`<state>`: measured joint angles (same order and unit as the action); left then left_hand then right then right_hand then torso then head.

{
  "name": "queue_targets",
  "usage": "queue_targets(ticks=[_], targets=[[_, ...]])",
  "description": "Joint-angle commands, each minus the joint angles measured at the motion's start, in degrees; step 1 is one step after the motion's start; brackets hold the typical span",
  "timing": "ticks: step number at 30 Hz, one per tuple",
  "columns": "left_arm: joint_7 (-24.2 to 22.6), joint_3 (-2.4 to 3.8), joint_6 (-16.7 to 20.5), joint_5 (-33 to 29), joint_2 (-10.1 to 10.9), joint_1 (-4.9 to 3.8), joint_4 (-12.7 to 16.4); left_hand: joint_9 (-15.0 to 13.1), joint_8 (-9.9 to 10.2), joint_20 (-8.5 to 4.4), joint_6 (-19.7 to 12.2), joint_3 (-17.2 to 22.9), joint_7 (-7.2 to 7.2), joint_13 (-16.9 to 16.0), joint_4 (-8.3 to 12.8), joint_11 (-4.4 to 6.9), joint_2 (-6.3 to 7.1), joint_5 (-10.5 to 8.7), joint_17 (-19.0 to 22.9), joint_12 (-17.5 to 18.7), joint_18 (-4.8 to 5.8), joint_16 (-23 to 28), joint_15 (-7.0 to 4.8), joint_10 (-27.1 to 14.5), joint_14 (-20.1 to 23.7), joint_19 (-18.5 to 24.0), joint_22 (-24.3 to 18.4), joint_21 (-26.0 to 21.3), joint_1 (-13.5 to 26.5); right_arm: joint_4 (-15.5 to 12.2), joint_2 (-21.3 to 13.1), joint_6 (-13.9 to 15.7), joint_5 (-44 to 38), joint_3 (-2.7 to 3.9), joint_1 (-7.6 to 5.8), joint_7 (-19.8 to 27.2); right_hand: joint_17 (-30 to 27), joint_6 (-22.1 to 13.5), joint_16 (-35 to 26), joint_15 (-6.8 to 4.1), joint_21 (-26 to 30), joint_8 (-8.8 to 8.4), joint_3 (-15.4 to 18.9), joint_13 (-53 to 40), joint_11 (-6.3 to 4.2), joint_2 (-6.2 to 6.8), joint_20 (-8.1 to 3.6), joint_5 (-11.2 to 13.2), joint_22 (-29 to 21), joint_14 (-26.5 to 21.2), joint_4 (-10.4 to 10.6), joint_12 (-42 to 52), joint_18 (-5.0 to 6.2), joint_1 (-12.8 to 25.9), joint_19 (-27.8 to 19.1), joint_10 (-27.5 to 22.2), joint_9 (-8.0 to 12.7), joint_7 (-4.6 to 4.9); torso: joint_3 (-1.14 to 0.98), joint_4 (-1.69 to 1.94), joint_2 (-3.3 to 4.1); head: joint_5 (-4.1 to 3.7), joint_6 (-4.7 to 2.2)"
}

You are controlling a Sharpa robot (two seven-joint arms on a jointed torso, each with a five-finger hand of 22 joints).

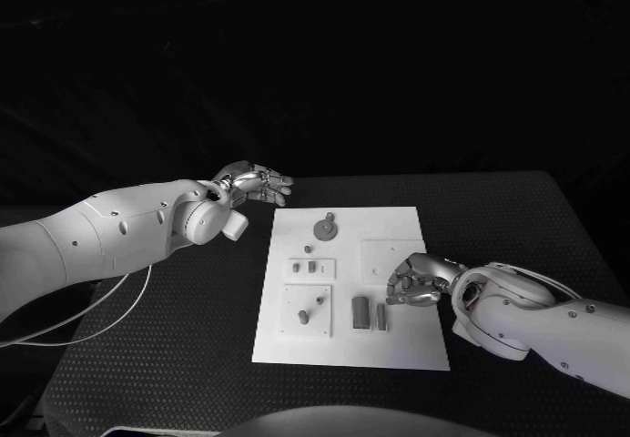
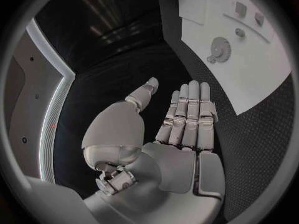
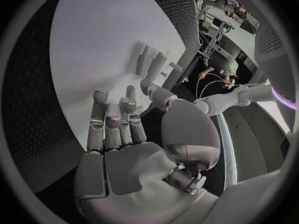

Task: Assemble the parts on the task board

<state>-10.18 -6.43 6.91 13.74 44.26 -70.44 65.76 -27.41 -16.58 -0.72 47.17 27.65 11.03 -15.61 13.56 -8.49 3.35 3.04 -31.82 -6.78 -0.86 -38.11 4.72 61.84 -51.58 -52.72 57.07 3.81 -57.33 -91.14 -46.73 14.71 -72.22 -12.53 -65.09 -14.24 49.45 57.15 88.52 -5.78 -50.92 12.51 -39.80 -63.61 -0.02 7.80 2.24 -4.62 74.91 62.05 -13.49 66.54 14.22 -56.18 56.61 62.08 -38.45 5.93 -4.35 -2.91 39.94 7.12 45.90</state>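
Observation:
The white task board (image 1: 394, 346) lies in the middle of the black table. On it are a round grey part (image 1: 324, 227), two small pieces (image 1: 306, 268) in a recessed square, a short peg (image 1: 305, 317) in another square, and two long grey bars (image 1: 361, 312) side by side. My right hand (image 1: 421, 280) hovers low over the board's right side, just right of the bars, fingers apart and holding nothing. The right wrist view shows this hand (image 3: 118, 129) spread above the board (image 3: 93, 40), the bars (image 3: 151, 63) beyond its fingertips. My left hand (image 1: 258, 187) floats off the board's far left corner, flat and empty (image 2: 187, 119).
The left wrist view takes in the board's far end (image 2: 261, 79) with the round part (image 2: 219, 49). Black table mat (image 1: 184, 346) surrounds the board on all sides. A white cable (image 1: 92, 319) hangs from my left arm over the table's left part.

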Motion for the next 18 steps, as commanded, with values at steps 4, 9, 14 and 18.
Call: queue_targets(ticks=[4,9,14,18], targets=[[-0.4,0.03,-0.7,-0.1,-0.1,-0.05,0.1,0.1,-0.3,-0.03,-0.2,0.0,0.05,0.1,-0.4,0.16,0.11,0.07,-0.1,-0.3,0.21,0.3,0.25,-0.2,-0.1,0.2,0.0,0.2,0.6,0.7,0.5,1.0,-6.9,0.0,0.03,8.3,-0.1,0.9,0.3,-0.23,-0.4,0.7,-0.2,0.3,-0.19,-4.57,0.06,0.1,1.1,0.5,-3.1,0.5,0.78,-4.5,0.4,1.0,0.1,0.2,-0.02,0.04,0.01,0.03,-0.01],[-0.4,0.03,-0.8,-0.1,-0.1,-0.04,0.0,0.1,-0.3,-0.03,-0.2,0.0,0.06,0.1,-0.4,0.16,0.09,0.07,-0.1,-0.3,0.21,0.3,0.25,-0.2,-0.1,0.2,0.0,0.2,0.5,1.3,0.9,-0.5,-9.3,-0.01,0.05,8.6,-0.1,1.9,0.3,-0.35,-0.4,1.24,0.0,0.4,-0.35,-6.1,0.16,0.1,1.1,0.2,-3.3,0.5,0.78,-6.5,-0.1,1.1,0.2,-0.05,0.0,0.03,0.03,0.0,0.06],[-0.3,0.03,-0.8,-0.1,-0.1,-0.04,0.0,0.1,-0.3,-0.03,-0.2,0.0,0.06,0.1,-0.4,0.16,0.08,0.07,-0.1,-0.3,0.21,0.3,0.25,-0.2,-0.1,0.2,0.0,0.2,0.5,1.4,1.1,-2.1,-10.2,-0.02,0.09,8.6,0.0,2.4,0.4,-0.41,-0.4,1.46,0.2,0.4,-0.46,-5.95,0.22,0.1,1.2,0.1,-3.3,0.5,0.78,-7.1,-0.3,1.1,0.3,-0.18,-0.01,0.04,0.0,0.02,0.2],[-0.3,0.03,-0.8,-0.1,-0.1,-0.04,0.0,0.1,-0.3,-0.03,-0.2,0.0,0.07,0.1,-0.4,0.16,0.08,0.07,-0.1,-0.3,0.21,0.3,0.25,-0.2,-0.1,0.2,0.0,0.2,0.5,1.4,1.3,-3.1,-10.7,-0.04,0.18,8.7,0.0,2.7,0.4,-0.45,-0.5,1.55,0.3,0.5,-0.5,-5.86,0.26,0.1,1.2,0.1,-3.3,0.5,0.78,-7.3,-0.4,1.2,0.4,-0.24,0.01,0.03,0.01,-0.01,0.3]])
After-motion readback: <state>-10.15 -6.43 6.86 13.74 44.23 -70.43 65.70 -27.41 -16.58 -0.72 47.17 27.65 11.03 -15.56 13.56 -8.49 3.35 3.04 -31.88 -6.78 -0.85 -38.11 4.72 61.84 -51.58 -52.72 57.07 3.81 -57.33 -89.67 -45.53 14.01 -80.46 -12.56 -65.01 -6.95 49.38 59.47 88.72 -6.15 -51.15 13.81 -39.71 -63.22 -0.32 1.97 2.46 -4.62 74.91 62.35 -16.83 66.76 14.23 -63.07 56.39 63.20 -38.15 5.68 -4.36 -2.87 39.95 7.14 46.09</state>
